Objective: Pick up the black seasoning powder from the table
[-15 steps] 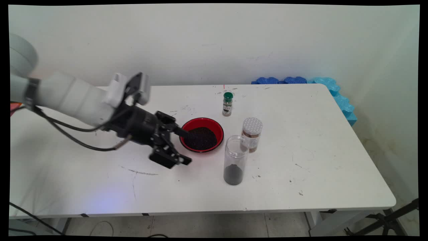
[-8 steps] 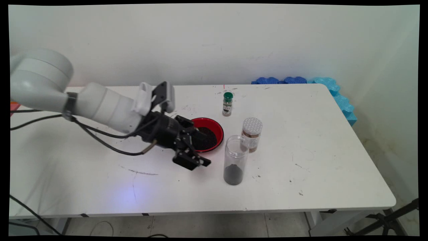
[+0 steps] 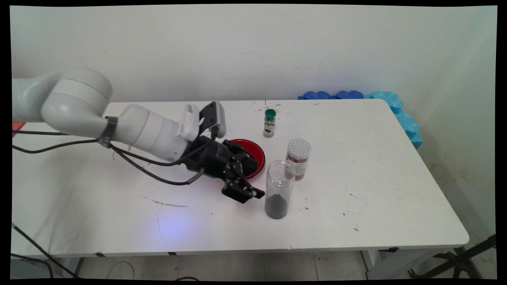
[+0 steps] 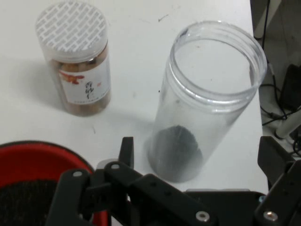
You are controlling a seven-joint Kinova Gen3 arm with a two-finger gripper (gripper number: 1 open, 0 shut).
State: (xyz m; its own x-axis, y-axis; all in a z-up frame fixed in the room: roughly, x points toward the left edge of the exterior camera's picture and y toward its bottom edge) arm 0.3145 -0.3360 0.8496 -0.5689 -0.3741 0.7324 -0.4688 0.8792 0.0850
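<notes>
My gripper [image 3: 256, 177] stands open, low over the table, just left of a clear lidless jar [image 3: 279, 189] that has dark powder in its bottom. In the hand view the jar [image 4: 207, 103] stands upright ahead of the two spread fingers, and nothing is held between them. One finger reaches over the near right part of a red bowl [image 3: 258, 152] filled with dark grains, and the arm hides much of that bowl. The bowl's rim [image 4: 47, 153] shows at the lower left of the hand view.
A brown spice jar with a white patterned lid [image 3: 298, 158] stands right behind the clear jar, seen also in the hand view [image 4: 77, 61]. A small green-capped bottle [image 3: 269, 123] stands farther back. Blue foam pieces [image 3: 356, 95] lie at the table's far right corner.
The arm has swept to the right, carrying the open gripper from the bowl's left side across its front up to the clear jar. The jars and the bowl have not moved.
</notes>
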